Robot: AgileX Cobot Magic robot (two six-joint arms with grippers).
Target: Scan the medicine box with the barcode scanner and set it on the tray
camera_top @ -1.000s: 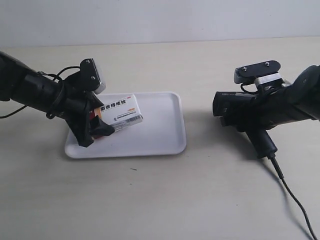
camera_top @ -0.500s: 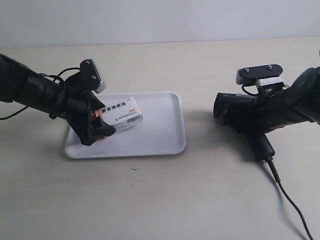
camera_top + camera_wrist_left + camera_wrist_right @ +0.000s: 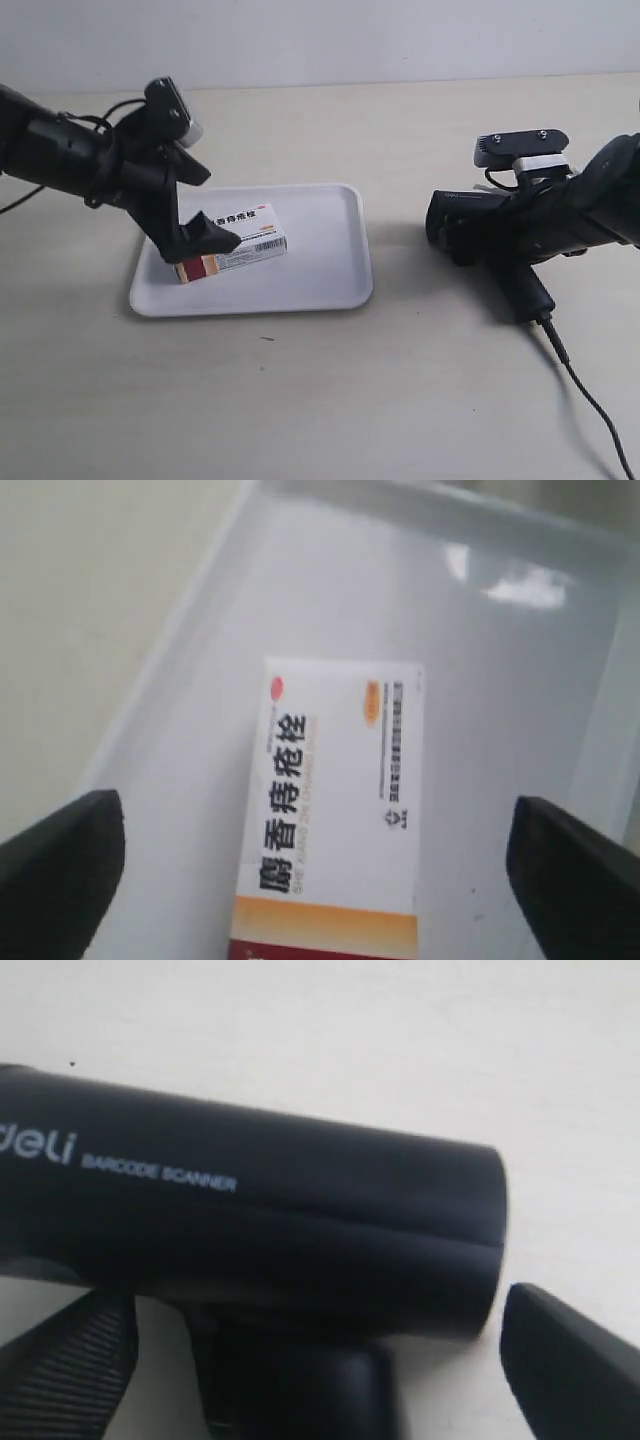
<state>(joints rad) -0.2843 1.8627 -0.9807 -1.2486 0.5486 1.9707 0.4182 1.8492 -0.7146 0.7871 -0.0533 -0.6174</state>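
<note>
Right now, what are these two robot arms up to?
The medicine box lies on the white tray. The left gripper is open, fingers apart on either side of it. The right gripper is releasing the black barcode scanner beside the tray, its cable trailing across the table.

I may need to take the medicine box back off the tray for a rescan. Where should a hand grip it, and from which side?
Probably from above, across its two long side faces. The medicine box lies flat on the tray, lettered face up, so those narrow long sides are exposed. The left hand is open and straddles it that way already. The low rim should not block this.
</note>
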